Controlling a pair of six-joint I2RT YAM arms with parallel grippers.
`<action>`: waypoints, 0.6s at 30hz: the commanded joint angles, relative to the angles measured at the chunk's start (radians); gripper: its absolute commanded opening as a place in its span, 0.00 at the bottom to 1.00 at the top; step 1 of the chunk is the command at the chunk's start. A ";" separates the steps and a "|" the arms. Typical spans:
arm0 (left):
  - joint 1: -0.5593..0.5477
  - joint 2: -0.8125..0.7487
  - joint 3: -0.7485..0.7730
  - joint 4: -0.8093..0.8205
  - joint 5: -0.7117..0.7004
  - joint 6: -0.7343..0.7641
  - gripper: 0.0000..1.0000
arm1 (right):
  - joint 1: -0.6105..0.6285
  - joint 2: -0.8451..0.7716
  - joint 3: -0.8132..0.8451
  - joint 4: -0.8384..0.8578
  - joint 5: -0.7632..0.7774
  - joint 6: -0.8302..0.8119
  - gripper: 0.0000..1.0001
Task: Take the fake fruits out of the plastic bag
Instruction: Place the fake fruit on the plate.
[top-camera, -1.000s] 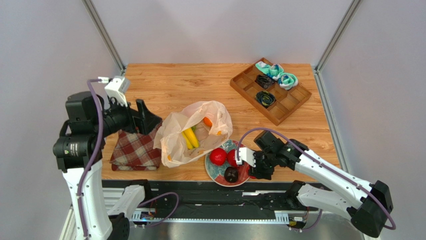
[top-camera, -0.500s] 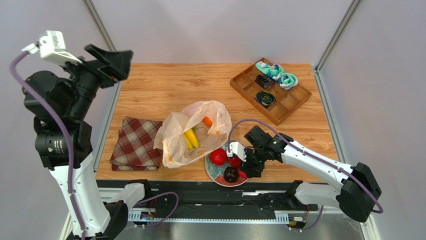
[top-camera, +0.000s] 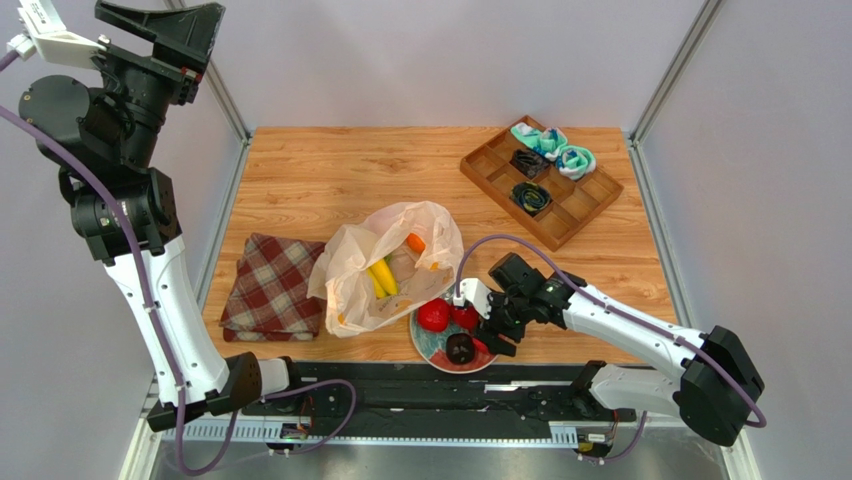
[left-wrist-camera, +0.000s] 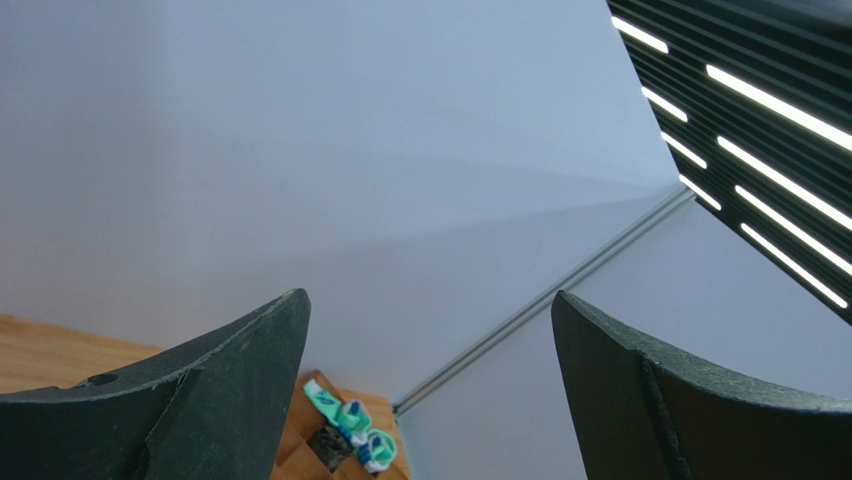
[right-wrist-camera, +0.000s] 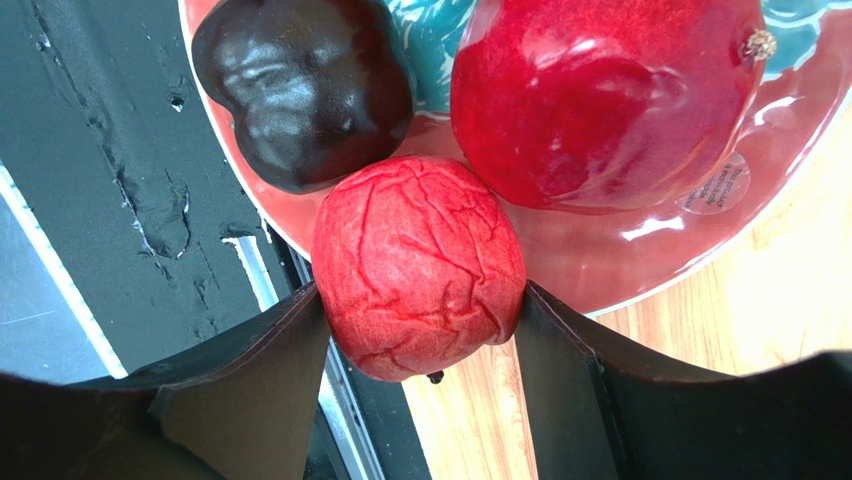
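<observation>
**Right gripper clamps a wrinkled red fruit at the plate's near rim**

At the near table edge, the right gripper (right-wrist-camera: 420, 300) pinches a wrinkled red fruit (right-wrist-camera: 420, 270), both fingers pressed against its sides, over the near rim of the plate (right-wrist-camera: 600, 250). A dark fruit (right-wrist-camera: 300, 90) and a round red fruit (right-wrist-camera: 600, 100) crowd it on the plate, both touching it. Just beyond, the plastic bag (top-camera: 350, 270) lies open against the plate's far side, with bananas (top-camera: 380, 275) and an orange fruit (top-camera: 415, 242) inside. A plaid cloth (top-camera: 272, 285) lies beside the bag. Farther back, a wooden tray (top-camera: 492, 160) holds teal cloths and black coils in separate compartments. The left gripper (left-wrist-camera: 428, 300) hangs high, spread wide and empty.
</observation>
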 joint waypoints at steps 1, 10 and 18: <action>0.007 -0.026 -0.020 0.059 0.044 -0.072 0.99 | -0.003 -0.016 0.008 0.023 0.005 0.007 0.68; 0.012 0.010 0.020 0.142 0.064 -0.083 0.99 | -0.006 -0.033 0.005 0.016 0.014 0.007 0.72; 0.010 -0.110 -0.418 0.121 0.110 0.058 0.99 | -0.005 -0.085 0.115 -0.096 0.020 -0.043 1.00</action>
